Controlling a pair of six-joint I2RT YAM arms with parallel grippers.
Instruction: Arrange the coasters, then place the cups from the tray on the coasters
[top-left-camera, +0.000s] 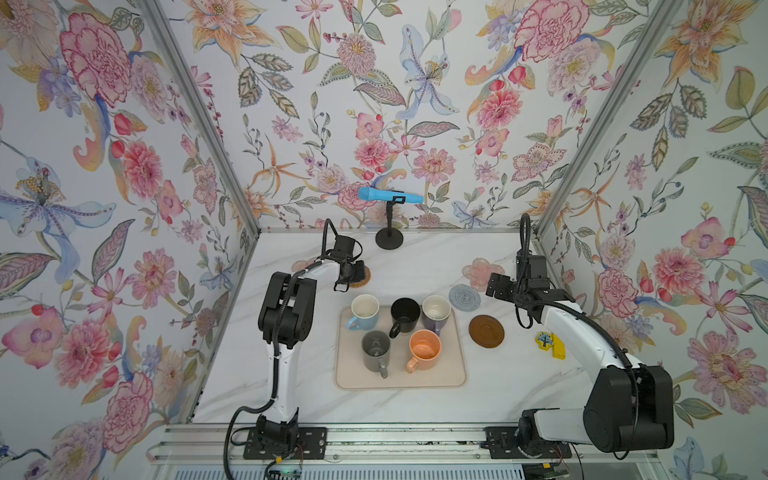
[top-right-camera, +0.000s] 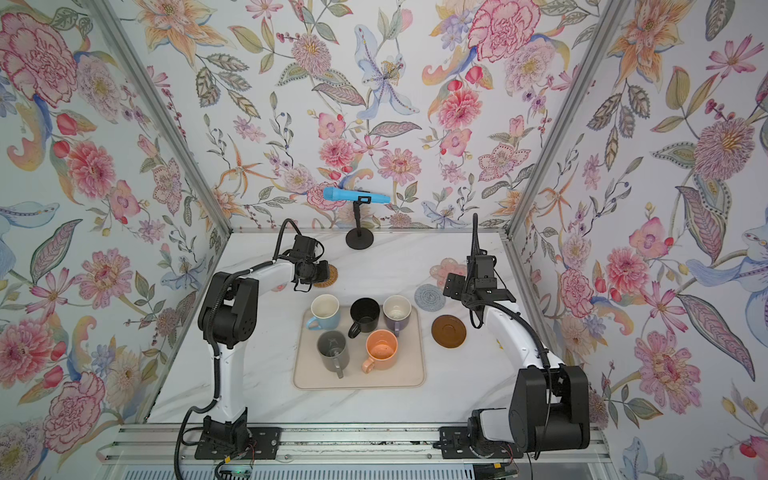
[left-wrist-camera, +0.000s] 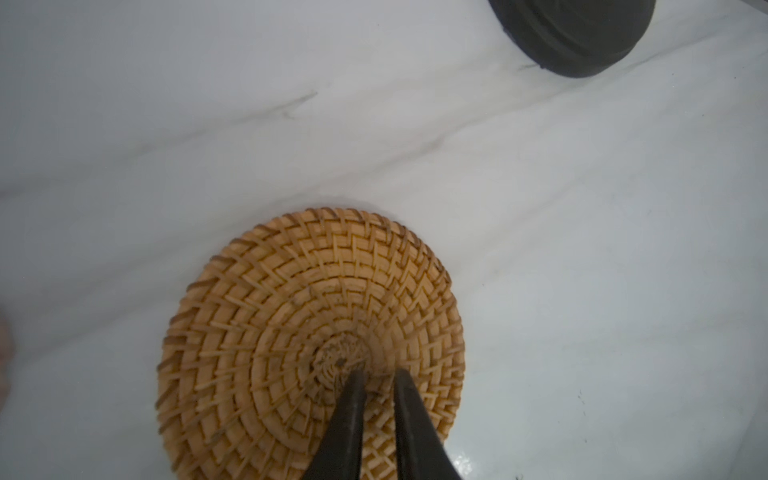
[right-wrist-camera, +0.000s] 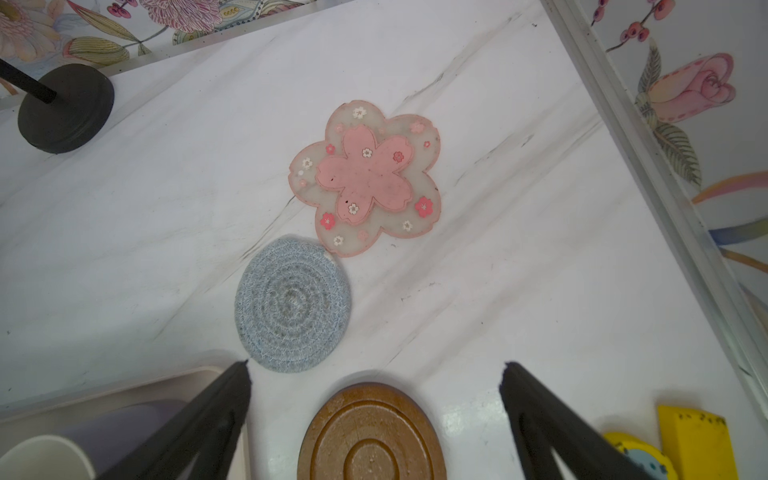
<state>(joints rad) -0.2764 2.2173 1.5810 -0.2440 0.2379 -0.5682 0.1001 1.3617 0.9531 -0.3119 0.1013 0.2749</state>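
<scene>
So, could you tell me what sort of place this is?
Likely a staged robot test booth, not a home: floral-wallpapered panels on aluminium posts enclose the white marble-look tabletop, and two arms are bolted to a metal rail in front.

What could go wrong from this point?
1. The left gripper, tips close together on the rattan coaster, may slip off the weave if it pushes.
2. The grey-blue coaster meets the pink flower coaster edge to edge, perhaps too close once both are loaded.
3. The black mug stands tight between neighbours on the tray; grasping it may knock them.
</scene>
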